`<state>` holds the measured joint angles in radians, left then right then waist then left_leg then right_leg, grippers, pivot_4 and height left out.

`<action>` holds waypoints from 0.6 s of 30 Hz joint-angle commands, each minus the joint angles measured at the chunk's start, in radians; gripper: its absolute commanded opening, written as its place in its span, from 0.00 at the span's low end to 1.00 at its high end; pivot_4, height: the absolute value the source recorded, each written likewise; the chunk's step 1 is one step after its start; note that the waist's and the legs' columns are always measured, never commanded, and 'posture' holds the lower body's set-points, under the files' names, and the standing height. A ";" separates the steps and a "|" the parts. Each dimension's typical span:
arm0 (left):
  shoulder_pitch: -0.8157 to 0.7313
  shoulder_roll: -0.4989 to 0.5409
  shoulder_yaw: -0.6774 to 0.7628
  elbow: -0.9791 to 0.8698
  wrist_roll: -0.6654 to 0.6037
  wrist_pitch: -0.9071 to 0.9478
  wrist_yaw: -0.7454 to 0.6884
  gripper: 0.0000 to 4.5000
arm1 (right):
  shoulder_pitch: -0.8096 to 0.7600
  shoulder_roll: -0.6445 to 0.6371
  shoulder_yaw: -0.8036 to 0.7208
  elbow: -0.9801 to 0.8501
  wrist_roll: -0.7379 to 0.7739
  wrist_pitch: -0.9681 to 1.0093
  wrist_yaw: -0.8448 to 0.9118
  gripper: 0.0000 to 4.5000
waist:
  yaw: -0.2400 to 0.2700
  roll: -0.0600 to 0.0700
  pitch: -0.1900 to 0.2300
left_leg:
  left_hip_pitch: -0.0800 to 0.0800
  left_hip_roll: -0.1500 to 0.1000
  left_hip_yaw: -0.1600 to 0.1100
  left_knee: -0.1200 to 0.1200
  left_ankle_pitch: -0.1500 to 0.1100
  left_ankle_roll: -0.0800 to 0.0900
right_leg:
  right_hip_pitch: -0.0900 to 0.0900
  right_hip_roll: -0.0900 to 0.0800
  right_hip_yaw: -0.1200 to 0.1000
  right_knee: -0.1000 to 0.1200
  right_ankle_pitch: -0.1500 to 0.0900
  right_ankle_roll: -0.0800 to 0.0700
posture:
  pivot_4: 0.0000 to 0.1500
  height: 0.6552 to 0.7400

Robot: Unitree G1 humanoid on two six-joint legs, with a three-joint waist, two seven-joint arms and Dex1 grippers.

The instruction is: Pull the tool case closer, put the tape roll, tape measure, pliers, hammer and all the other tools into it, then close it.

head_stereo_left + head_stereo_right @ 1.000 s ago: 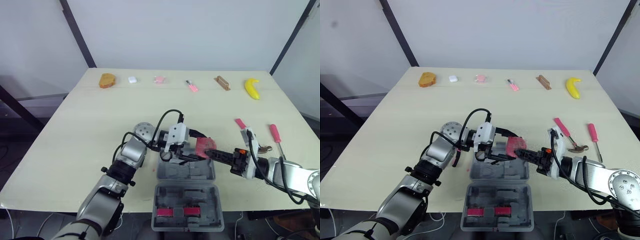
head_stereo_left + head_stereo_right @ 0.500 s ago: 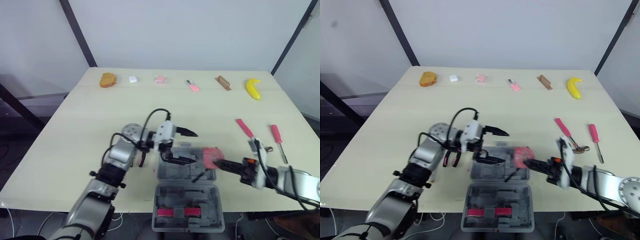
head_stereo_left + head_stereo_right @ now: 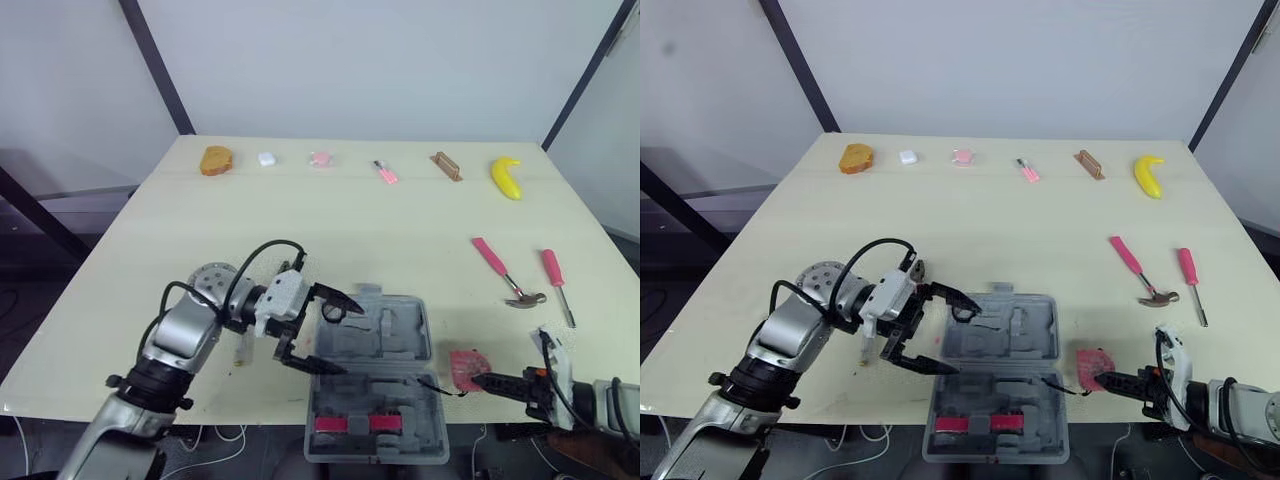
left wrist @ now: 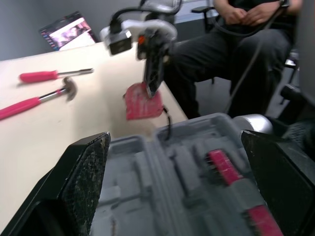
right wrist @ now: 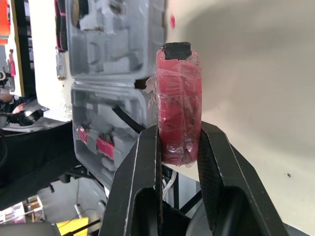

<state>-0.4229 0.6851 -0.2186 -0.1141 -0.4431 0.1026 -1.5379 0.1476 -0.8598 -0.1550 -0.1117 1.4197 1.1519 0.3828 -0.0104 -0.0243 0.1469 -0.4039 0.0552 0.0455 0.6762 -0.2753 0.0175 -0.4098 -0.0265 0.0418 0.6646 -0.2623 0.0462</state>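
Observation:
The grey tool case (image 3: 372, 328) lies open near the table's front edge, its second half (image 3: 375, 418) hanging toward me with pink parts inside. My left gripper (image 3: 335, 338) is open at the case's left edge, empty. My right gripper (image 3: 480, 376) is shut on the red tape measure (image 3: 467, 366), held low just right of the case at the front edge. The right wrist view has the tape measure (image 5: 179, 108) clamped between both fingers (image 5: 142, 162). The pink-handled hammer (image 3: 498, 268) and the screwdriver (image 3: 552, 272) lie on the table at the right.
Along the far edge lie a bread piece (image 3: 214, 160), a small white case (image 3: 265, 158), a pink item (image 3: 319, 158), a pink marker (image 3: 384, 172), a wooden block (image 3: 445, 165) and a banana (image 3: 505, 177). A seated person (image 4: 231, 44) is beyond the table's front edge.
My right gripper has carried the tape measure from over the case to its right, near the front edge. My left gripper let go, opened and drew back to the case's left edge.

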 commanded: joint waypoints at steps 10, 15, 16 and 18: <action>0.030 0.017 0.019 -0.088 -0.030 0.036 0.016 1.00 | 0.000 0.130 -0.044 0.014 -0.106 0.047 -0.016 0.51 | -0.001 0.000 0.000 | 0.001 0.000 0.001 0.000 0.000 0.000 | 0.000 0.001 0.001 0.000 0.000 0.000 | 1.00 1.00; 0.027 0.013 0.027 -0.080 -0.036 0.034 0.015 1.00 | 0.017 0.110 -0.100 0.001 -0.120 0.057 0.022 0.96 | 0.000 0.000 0.000 | 0.001 0.000 0.001 0.000 0.000 0.000 | 0.000 0.001 0.002 0.000 0.000 0.000 | 1.00 1.00; 0.027 0.014 0.029 -0.077 -0.037 0.031 0.012 1.00 | 0.027 0.093 -0.112 -0.004 -0.136 0.052 0.048 0.99 | 0.002 0.000 0.000 | 0.001 0.000 0.001 0.000 0.000 0.000 | 0.001 0.001 0.002 0.000 0.000 0.000 | 1.00 1.00; 0.032 0.017 0.036 -0.071 -0.038 0.020 0.007 1.00 | 0.060 0.038 -0.138 -0.019 -0.192 0.018 0.124 0.99 | 0.007 0.000 0.000 | 0.001 -0.001 0.002 0.000 0.000 0.000 | 0.001 0.001 0.003 -0.001 0.000 0.000 | 1.00 1.00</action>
<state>-0.3895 0.6973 -0.2056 -0.1679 -0.4647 0.1391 -1.5216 0.1774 -0.7699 -0.2431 -0.1182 1.2866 1.2014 0.4518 -0.0030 -0.0240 0.1467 -0.4034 0.0544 0.0472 0.6763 -0.2753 0.0175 -0.4092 -0.0253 0.0446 0.6640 -0.2623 0.0467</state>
